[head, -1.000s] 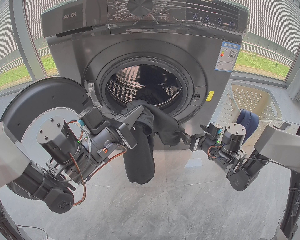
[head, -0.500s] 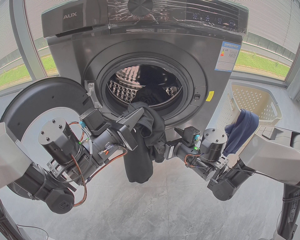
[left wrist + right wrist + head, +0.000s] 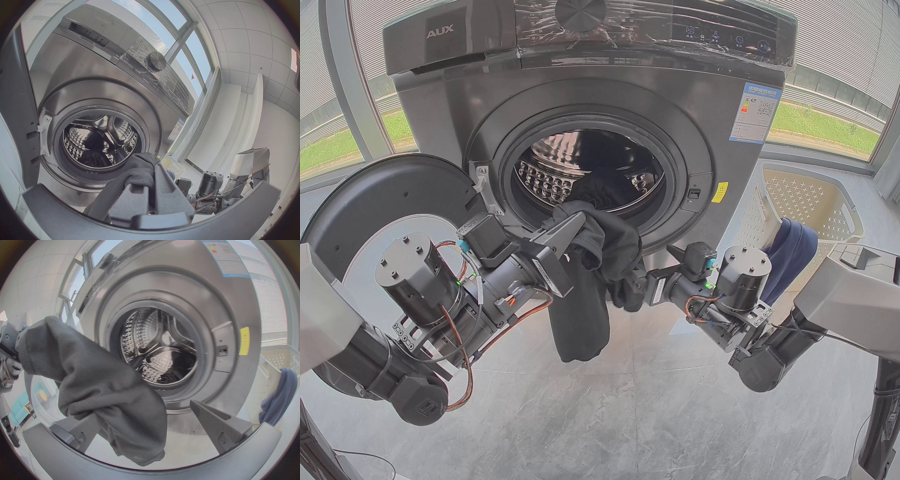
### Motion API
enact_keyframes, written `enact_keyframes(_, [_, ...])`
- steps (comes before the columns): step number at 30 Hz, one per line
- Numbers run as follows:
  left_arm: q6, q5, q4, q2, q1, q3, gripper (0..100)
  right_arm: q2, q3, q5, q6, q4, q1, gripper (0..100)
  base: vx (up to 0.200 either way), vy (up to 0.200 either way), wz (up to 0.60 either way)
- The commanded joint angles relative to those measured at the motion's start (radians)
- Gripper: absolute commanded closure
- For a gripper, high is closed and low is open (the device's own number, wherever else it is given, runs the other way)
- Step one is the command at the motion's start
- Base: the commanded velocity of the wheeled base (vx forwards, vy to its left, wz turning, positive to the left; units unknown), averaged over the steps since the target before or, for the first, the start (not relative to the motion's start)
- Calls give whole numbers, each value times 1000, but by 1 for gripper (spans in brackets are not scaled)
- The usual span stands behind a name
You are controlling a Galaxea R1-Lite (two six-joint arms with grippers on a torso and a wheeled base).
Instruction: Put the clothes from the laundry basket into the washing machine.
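At my far left the round door (image 3: pixel 381 194) of the washing machine (image 3: pixel 456 125) stands swung open. My left gripper (image 3: pixel 578 222) is just before the lower lip of the opening, its fingers clamped on a dark grey garment (image 3: pixel 581 312). The garment bunches over the fingertips and hangs in a long fold toward the floor (image 3: pixel 612 406), none of it inside yet. Behind it, the steel drum (image 3: pixel 550 181) holds a dark heap of clothes (image 3: pixel 603 187) at its bottom. Right of the hanging cloth, my right gripper (image 3: pixel 634 289) draws back to the right, fingers spread wide with the fabric draped over one of them. Farthest right, the pale laundry basket (image 3: pixel 831 200) stands beside the machine, with a blue garment (image 3: pixel 794 250) slung over its near rim.
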Motion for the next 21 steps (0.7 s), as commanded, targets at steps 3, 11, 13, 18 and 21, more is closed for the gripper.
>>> enact_keyframes(3, [0,0,0,-6,1,5,100,-26,45,-2,5,0,-99,0,0,0,0])
enact_keyframes(11, [0,0,0,-12,0,1,100,14,83,-2,3,0,-136,0,0,0,0])
enact_keyframes(13, [0,0,0,-14,1,-1,100,36,82,-2,3,-2,-136,0,0,0,0])
enact_keyframes(18, [0,0,0,-26,0,-3,100,88,79,-2,6,-11,-127,0,0,0,0])
enact_keyframes(21, [0,0,0,-27,1,-7,100,109,74,-4,8,-13,-124,0,0,0,0])
